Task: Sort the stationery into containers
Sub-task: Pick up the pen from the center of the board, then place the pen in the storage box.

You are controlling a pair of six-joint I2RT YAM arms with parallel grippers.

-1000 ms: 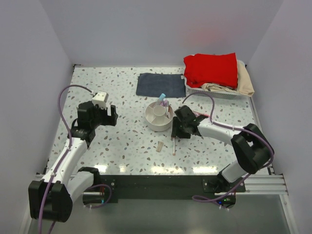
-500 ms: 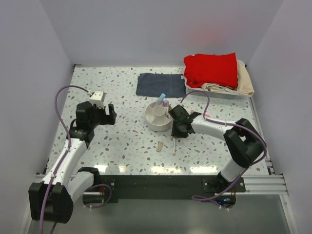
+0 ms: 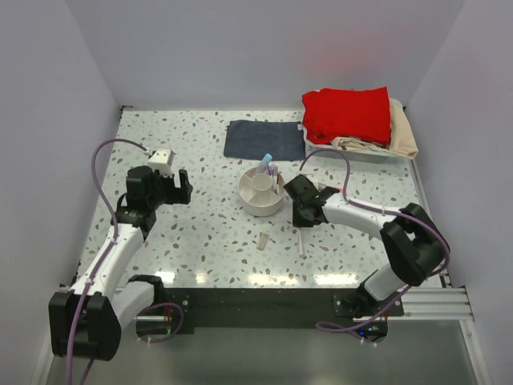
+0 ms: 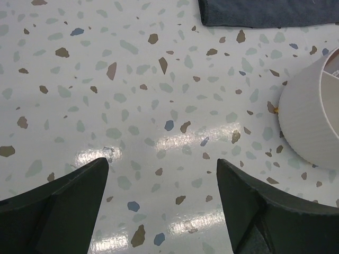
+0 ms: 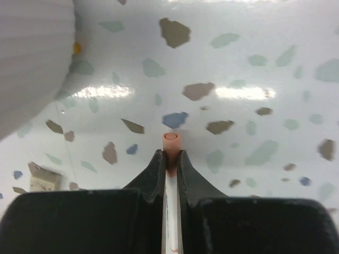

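Terrazzo-patterned table [image 3: 200,241] carries the whole work area, enclosed by plain pale walls. We identify the step in hand as the pickup of one loose item for sorting.

1. Right gripper [image 5: 170,159]: the fingers [image 5: 154,170] are drawn almost together and clamp a slim white pen [image 5: 171,142]. Its reddish cap end protrudes just past the fingertips. In the top view the pen body [image 3: 299,241] trails out from the gripper toward the near edge. We cannot tell whether the pen is lifted or touches the table.
2. Container: the round off-white bowl [image 3: 248,205] stands just beside the right gripper, on its left. A blue-capped marker [image 3: 266,159] and a pink item [image 3: 274,170] already lean in its far compartments.
3. Remaining item: a small beige block [image 3: 264,239] lies on the table near the bowl, apart from both grippers.
4. Left gripper [image 4: 161,164]: spread wide, holding nothing, it hovers over bare table well apart from the bowl.

We judge the task partly done. The next move calls for raising the pen above the bowl rim, carrying it leftward over a free compartment, and tilting it cap-up before the fingers part, so that it leans inside rather than tipping out. The folded dark-blue cloth [image 3: 264,139] beyond the bowl is not part of the sort.
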